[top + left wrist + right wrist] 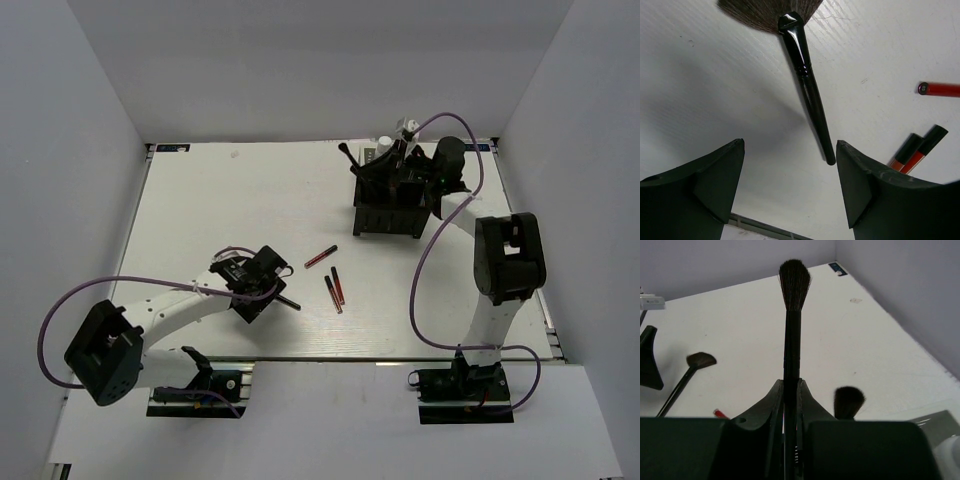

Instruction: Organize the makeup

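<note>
Top external view: white table (230,200). Three red-black pencils (338,287) lie loose at centre frame, one apart from the other two. Black box (388,212) w/ compartments sits upper right, and the right arm (508,262) reaches toward it. Left gripper (266,290) sits low, lower left of centre, w/ a fan brush (289,302) handle poking out beside it.

Left wrist view: I see both fingers (715,180) spread wide, holding nothing. Fan brush lies flat on the table betw them, bristles at top edge, handle tip near the finger on frame right, not touching. Pencils at right edge: one alone upper right, two side by side below it.

Right wrist view: right gripper (791,390) is clamped tight on a thin black brush (792,330), upright at centre frame, bristles up. Two more brush heads (700,360) show, mid left and lower right; can't tell what they rest in.
</note>
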Available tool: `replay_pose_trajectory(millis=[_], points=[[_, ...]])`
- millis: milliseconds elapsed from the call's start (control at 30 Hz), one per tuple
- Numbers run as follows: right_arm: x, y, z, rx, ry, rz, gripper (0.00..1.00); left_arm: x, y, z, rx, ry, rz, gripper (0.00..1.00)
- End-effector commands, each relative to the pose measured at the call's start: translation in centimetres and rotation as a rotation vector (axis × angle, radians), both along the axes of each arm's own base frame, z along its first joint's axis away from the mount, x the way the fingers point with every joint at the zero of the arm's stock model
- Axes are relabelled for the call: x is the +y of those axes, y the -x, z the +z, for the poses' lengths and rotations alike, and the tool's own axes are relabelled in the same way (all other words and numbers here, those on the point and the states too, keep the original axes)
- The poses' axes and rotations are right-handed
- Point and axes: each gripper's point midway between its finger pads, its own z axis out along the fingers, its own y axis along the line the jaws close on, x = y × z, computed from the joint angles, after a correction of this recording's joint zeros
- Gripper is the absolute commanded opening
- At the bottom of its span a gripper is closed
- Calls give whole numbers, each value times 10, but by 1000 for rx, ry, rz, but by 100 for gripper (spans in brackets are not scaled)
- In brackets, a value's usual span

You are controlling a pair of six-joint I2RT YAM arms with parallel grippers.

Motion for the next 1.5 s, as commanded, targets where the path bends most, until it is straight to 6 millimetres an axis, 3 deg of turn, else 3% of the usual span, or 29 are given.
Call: replay_pose_trajectory(millis=[0,67,300,367,433,467,500,567,733,900,933,1000,1033,1167,1200,1233,1267,1467], points=[[-4,-17,34,-165,-23,-5,0,-5,-10,7,-22,20,0,84],[-10,-23,30,-182,-14,-14,0,-4,-9,6,-18,15,-3,84],[-19,-33,-17,-139,41,-30,0,0,-14,-3,12,-5,19,85],[-24,-33,-23,-155,55,-32,7,1,-17,-5,20,-11,22,85],[-26,-32,-27,-140,59,-31,29,1,-20,-7,23,-16,19,85],[-27,-31,-27,-140,60,-27,35,-1,-23,-6,21,-16,15,85],[-30,-31,-26,-138,62,-33,49,-1,-24,-6,21,-21,12,85],[-34,-30,-21,-147,61,-39,57,-1,-30,-7,20,-30,14,85],[-44,-23,-4,-168,51,-54,60,3,-37,-11,44,-61,27,84],[-60,1,19,-161,6,-68,60,14,-35,-22,105,-81,59,78],[-60,11,33,-201,0,-58,60,15,-34,-23,109,-82,59,73],[-65,25,28,-185,-1,-59,60,20,-37,-28,112,-78,72,70],[-66,36,38,-221,0,-52,60,19,-36,-31,117,-73,65,67],[-75,66,31,-231,20,-58,60,20,-42,-43,163,-76,65,61],[-75,71,30,-231,22,-55,60,19,-45,-43,174,-78,58,57],[-74,82,36,-249,24,-46,60,15,-44,-45,196,-67,45,46],[-85,84,29,-229,29,-73,60,16,-44,-47,214,-69,33,41],[-94,114,32,-242,38,-81,60,15,-39,-58,265,-53,-8,11]])
